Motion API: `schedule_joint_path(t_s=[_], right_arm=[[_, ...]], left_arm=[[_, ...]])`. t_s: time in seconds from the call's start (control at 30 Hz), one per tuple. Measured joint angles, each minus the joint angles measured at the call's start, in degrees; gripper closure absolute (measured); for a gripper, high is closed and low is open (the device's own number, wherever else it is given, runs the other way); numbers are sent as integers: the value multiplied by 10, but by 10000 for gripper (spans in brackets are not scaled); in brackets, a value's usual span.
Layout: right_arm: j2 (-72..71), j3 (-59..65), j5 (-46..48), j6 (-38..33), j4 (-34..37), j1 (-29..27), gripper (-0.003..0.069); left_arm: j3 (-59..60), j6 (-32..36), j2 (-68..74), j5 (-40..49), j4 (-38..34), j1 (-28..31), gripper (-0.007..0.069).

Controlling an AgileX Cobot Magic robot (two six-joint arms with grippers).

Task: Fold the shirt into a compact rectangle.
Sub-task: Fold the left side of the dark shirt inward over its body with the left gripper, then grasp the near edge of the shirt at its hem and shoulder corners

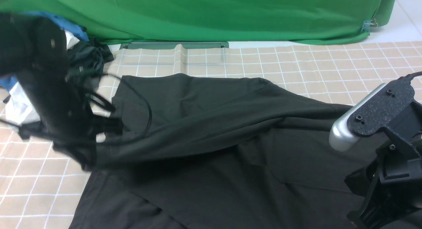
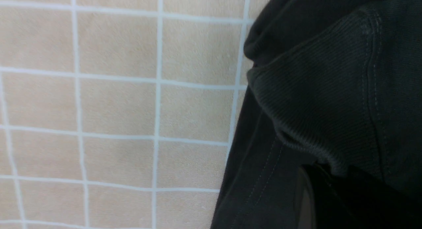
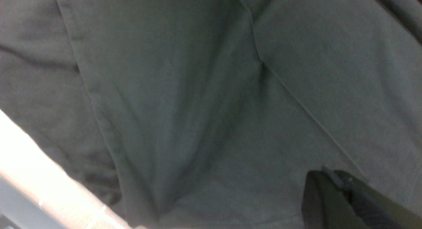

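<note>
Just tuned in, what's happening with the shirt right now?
The large black cotton shirt lies spread on the beige checked tablecloth. The left gripper, blurred at the shirt's left side, looks shut on its ribbed edge, with a long ridge of fabric raised across the body. The right gripper is shut well above the shirt's right side; whether it pinches fabric is unclear. No compact rectangle yet.

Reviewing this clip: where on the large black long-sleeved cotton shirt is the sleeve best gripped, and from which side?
At the ribbed cuff, coming from the robot's left over the beige checked cloth. The cuff's thick stitched band lies bunched at the left edge of the black shirt, easy to pinch; the left gripper seems shut on it.
</note>
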Motion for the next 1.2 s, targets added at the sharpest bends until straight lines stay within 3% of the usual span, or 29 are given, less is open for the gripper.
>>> schedule_joint_path(t_s=[0.23,0.37,0.53,0.63,0.73,0.9,1.0,1.2], right_arm=[[0,0,-11,0,-8,0,609],[0,0,-12,14,-25,-20,609],[0,0,-10,17,-24,-107,624],[0,0,8,-20,18,-167,624],[0,0,25,-72,64,-215,624],[0,0,26,-106,91,-239,624],[0,0,13,-112,110,-239,624],[0,0,-12,-151,148,-239,624]], left_arm=[[59,0,-1,-37,-33,0,551],[23,0,-1,-18,-15,0,431],[-39,12,-7,29,-10,-3,313],[-29,18,-27,45,7,-18,325],[15,4,-59,50,18,-40,394],[120,2,-120,56,13,-68,484],[187,2,-150,39,18,-70,470],[271,2,-173,-21,25,-70,315]])
